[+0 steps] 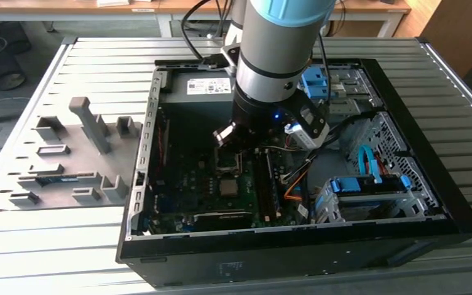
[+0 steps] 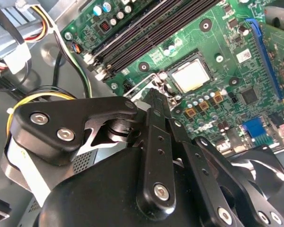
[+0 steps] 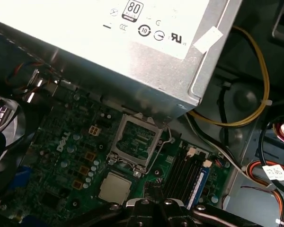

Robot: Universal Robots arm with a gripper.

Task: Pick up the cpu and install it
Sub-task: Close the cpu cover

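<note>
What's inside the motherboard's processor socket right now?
The cpu lies in it, pale metal top up, with the hinged retention frame open beside it. The contacts under the cpu are covered.

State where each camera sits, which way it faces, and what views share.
Exterior view: off the arm, looking down into the open computer case; the arm shows.
First wrist view: on the wrist, facing the motherboard; the gripper shows.
Second wrist view: on the wrist, facing the motherboard past the gripper.
Shared: the cpu, in both wrist views.
</note>
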